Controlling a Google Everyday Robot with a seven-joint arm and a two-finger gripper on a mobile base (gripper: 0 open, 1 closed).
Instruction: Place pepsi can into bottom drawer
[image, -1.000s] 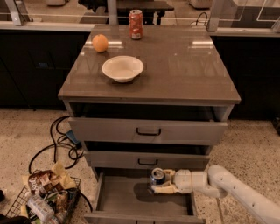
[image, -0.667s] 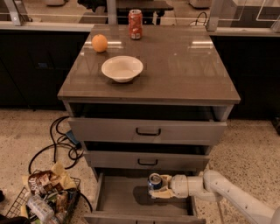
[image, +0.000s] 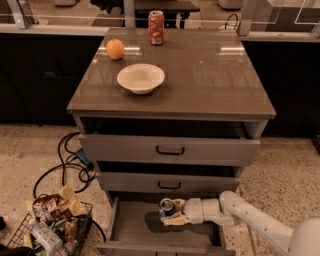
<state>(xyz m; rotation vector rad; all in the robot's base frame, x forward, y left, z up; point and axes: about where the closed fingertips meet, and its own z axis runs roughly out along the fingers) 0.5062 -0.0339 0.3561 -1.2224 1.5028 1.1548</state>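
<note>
The blue pepsi can (image: 166, 208) with a silver top is upright over the open bottom drawer (image: 132, 227), a shallow grey tray pulled out at the foot of the cabinet. My gripper (image: 172, 211) reaches in from the right on a white arm and is shut on the pepsi can, holding it over the drawer's middle, just above its floor. A dark shadow lies on the drawer floor under the can.
The two upper drawers (image: 170, 149) with black handles are slightly open. On the cabinet top stand a white bowl (image: 141, 77), an orange (image: 115, 49) and a red-orange soda can (image: 156, 27). A wire basket of snacks (image: 50, 227) and black cables (image: 65, 165) lie on the floor at left.
My gripper has carried the pepsi can a little to the left and lower, deeper over the bottom drawer.
</note>
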